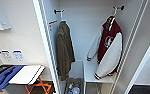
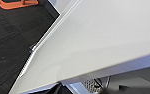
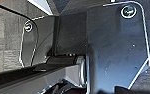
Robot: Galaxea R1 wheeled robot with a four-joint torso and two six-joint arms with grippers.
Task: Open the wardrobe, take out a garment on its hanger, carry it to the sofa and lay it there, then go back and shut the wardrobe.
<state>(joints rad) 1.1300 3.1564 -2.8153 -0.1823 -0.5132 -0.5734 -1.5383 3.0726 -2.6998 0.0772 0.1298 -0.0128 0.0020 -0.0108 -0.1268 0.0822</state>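
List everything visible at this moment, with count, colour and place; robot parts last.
wardrobe: one, white, open, centre of the head view.
garment: one, maroon with white sleeves, hanging on the right inside.
hanger: one, white, on the right peg, carrying the garment.
coat: one, olive-brown, hanging on the left inside.
shelf: one, white, under the garment's sleeves.
bin: one, on the wardrobe floor, holding bottles.
folding stand: one, orange legs, left of the wardrobe.
wall sockets: several, white, on the left wall.
robot base: one, dark, right wrist view.
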